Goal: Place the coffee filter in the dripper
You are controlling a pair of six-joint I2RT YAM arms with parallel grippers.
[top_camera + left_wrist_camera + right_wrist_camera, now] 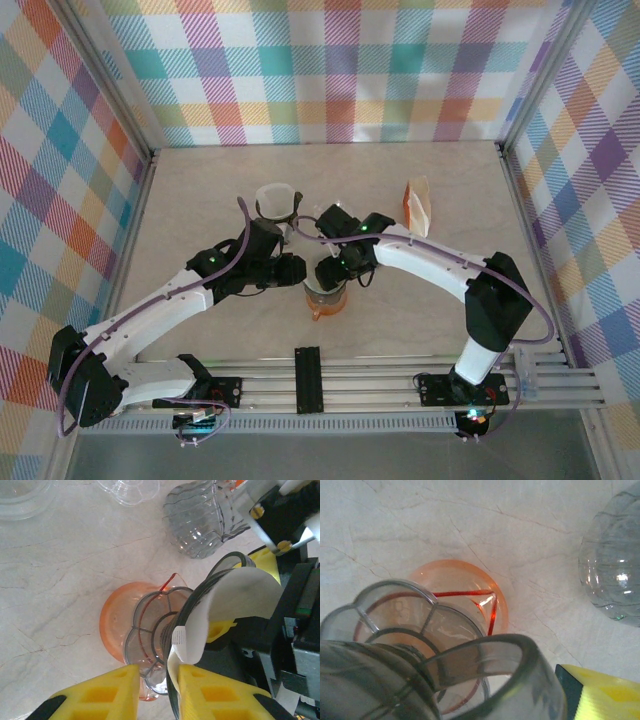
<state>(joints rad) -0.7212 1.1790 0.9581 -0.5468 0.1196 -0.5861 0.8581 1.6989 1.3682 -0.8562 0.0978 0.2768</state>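
On the bench (pixel 200 200), my right gripper (pixel 338 272) holds the dripper (pixel 395 605) in wide jaws above the orange server (pixel 112 625). My left gripper (pixel 159 680), narrowly parted, straddles the seam of the paper filter (pixel 235 600) at the dripper's mouth. It looks flimsy and crushable, so I'd pinch that 1 seam.

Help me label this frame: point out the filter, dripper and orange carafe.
filter (pixel 240 605), left wrist view, on its white paper face.
dripper (pixel 134 647), left wrist view, on its scalloped clear base.
carafe (pixel 111 625), left wrist view, on its orange wall.
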